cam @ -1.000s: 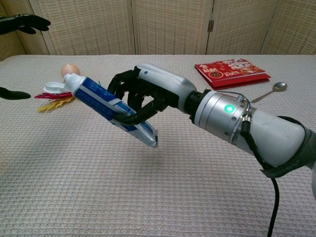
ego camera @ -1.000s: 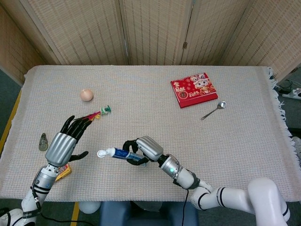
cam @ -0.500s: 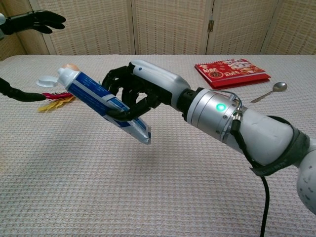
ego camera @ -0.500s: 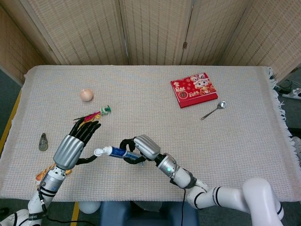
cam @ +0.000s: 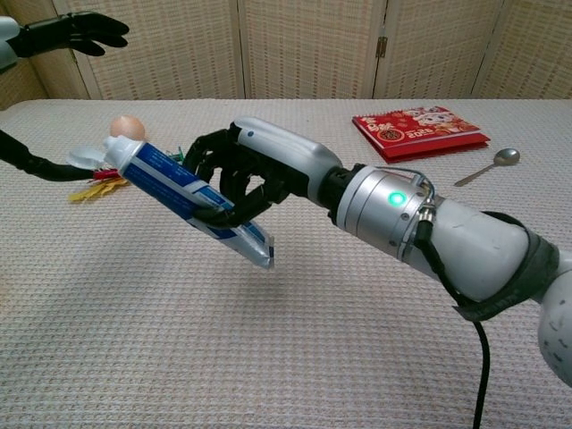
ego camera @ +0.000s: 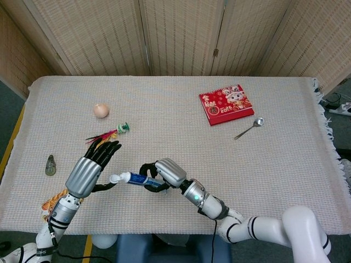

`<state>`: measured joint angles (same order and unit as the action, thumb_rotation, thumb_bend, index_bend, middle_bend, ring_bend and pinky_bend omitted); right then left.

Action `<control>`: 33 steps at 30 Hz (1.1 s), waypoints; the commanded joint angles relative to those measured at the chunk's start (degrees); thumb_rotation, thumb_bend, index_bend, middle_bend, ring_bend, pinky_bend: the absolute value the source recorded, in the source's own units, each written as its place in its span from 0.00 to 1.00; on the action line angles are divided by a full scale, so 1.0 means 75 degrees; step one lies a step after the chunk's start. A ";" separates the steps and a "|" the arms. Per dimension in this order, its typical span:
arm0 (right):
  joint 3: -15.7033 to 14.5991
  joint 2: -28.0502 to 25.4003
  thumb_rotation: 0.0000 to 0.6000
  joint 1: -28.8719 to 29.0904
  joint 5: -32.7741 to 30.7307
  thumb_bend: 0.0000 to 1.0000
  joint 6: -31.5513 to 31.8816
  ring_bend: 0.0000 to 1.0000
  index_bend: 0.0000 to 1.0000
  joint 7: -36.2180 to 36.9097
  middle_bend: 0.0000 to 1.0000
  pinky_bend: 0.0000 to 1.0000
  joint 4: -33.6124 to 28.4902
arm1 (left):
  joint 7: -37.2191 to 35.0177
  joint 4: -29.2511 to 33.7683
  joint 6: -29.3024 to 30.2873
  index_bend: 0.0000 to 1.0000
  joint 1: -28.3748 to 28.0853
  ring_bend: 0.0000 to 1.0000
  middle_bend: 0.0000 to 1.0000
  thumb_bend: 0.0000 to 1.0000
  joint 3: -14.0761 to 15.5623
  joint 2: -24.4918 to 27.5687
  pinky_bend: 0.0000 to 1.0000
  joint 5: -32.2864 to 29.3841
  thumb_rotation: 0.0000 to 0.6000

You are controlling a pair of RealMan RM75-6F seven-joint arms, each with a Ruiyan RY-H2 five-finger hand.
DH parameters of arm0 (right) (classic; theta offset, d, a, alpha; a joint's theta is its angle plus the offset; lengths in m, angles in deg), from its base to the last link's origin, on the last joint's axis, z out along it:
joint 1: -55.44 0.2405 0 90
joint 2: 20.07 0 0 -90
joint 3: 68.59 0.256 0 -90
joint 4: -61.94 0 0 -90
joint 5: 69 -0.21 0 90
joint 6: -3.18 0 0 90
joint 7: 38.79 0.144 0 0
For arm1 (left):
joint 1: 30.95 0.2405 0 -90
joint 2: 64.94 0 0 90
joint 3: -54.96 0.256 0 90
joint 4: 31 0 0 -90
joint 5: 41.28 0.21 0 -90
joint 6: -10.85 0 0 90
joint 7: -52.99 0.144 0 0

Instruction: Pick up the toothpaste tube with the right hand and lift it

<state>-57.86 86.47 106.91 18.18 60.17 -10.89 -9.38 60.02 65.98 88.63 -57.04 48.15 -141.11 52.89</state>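
Count on the bench (ego camera: 285,164): one toothpaste tube (ego camera: 136,178), one egg (ego camera: 100,110), one red booklet (ego camera: 225,104), one spoon (ego camera: 249,128), one small greenish figure (ego camera: 50,165) at the left edge — plus one feathered toy (ego camera: 112,132) and one yellow item (ego camera: 48,201), partly hidden. Two hands: left hand (ego camera: 88,173), right hand (ego camera: 164,172).

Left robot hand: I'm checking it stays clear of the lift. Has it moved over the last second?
Yes. The left robot hand has moved toward the toothpaste tube, its fingertips now nearer the red feather toy.
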 commanded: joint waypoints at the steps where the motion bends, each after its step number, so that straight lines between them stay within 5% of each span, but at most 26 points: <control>1: -0.0034 0.0018 1.00 0.0023 -0.0011 0.82 -0.0051 0.69 0.78 -0.0058 0.66 0.52 0.0018 | 0.0001 0.0022 0.0000 0.00 -0.0009 0.13 0.12 0.16 -0.0001 0.0006 0.04 -0.0004 1.00; 18: -0.0065 0.0039 1.00 -0.0001 -0.0166 0.83 -0.0103 0.69 0.78 -0.0386 0.66 0.52 -0.0079 | -0.0009 0.0322 -0.0080 0.00 -0.0114 0.14 0.12 0.16 -0.0161 0.0157 0.04 -0.0294 1.00; 24: -0.0096 -0.0146 1.00 -0.0082 -0.0210 0.83 -0.0108 0.69 0.78 -0.0322 0.66 0.52 -0.0160 | -0.0744 0.0712 -0.0345 0.00 -0.0065 0.12 0.10 0.16 -0.0375 0.0648 0.01 -0.1055 1.00; 28: -0.0091 -0.0212 1.00 -0.0072 -0.0268 0.83 -0.0203 0.69 0.78 -0.0387 0.66 0.52 -0.0262 | -0.2039 0.1282 -0.0971 0.00 -0.0100 0.07 0.07 0.16 -0.0447 0.1194 0.00 -0.1665 1.00; 31: -0.0063 -0.0193 1.00 -0.0053 -0.0312 0.83 -0.0244 0.69 0.78 -0.0465 0.66 0.52 -0.0328 | -0.2925 0.1397 -0.1202 0.02 -0.0132 0.05 0.06 0.15 -0.0466 0.1406 0.00 -0.1664 0.75; 33: -0.0037 -0.0160 1.00 -0.0032 -0.0343 0.84 -0.0270 0.69 0.78 -0.0546 0.66 0.52 -0.0375 | -0.3270 0.1385 -0.1250 0.05 -0.0144 0.04 0.06 0.12 -0.0458 0.1443 0.00 -0.1599 0.49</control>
<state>-58.25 85.14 106.59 15.73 58.26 -14.79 -12.02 40.31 74.94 81.39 -57.88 45.03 -132.26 41.70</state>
